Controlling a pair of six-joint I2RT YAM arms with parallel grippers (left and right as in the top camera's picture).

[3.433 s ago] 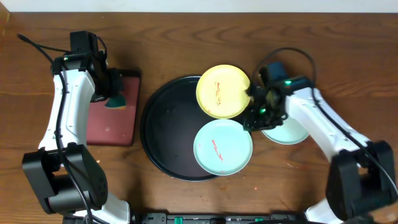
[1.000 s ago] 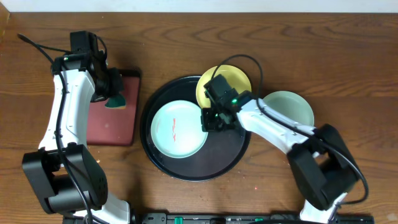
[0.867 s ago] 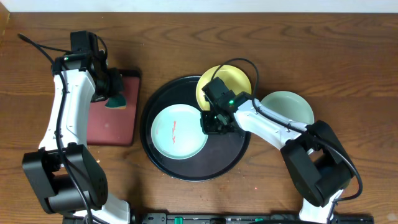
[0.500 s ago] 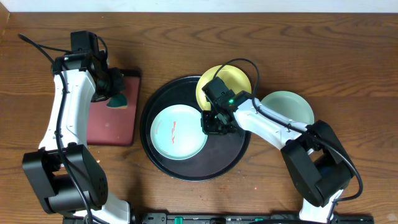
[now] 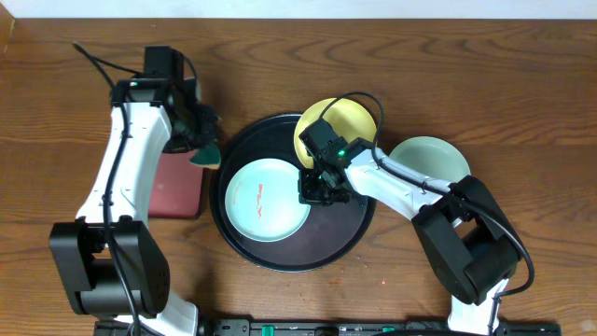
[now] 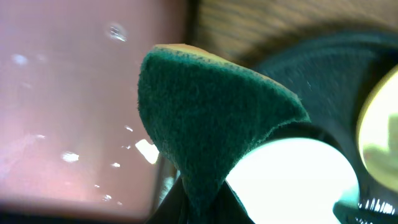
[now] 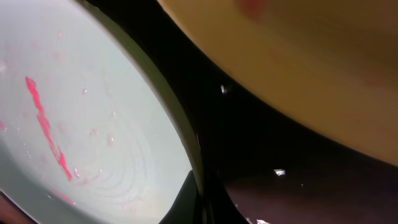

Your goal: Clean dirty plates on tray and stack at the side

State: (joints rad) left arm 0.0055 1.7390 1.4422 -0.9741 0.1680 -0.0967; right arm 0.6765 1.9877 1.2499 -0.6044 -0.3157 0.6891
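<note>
A mint green plate [image 5: 266, 197] with red smears lies in the left half of the black tray [image 5: 343, 235]. My right gripper [image 5: 313, 187] is shut on its right rim; the right wrist view shows the rim [image 7: 186, 149] between the fingers [image 7: 202, 208]. A yellow plate [image 5: 354, 121] leans on the tray's far rim. A second mint plate [image 5: 437, 159] lies on the table right of the tray. My left gripper [image 5: 203, 147] is shut on a dark green sponge [image 6: 211, 118], held at the tray's left edge.
A reddish-brown rectangular tray [image 5: 177, 182] lies left of the black tray, partly under my left arm. The wood table's far edge runs along the top.
My left arm has swung right from the reddish-brown tray, carrying the sponge to the black tray's left edge. My right gripper has just shut on the mint plate's rim.
</note>
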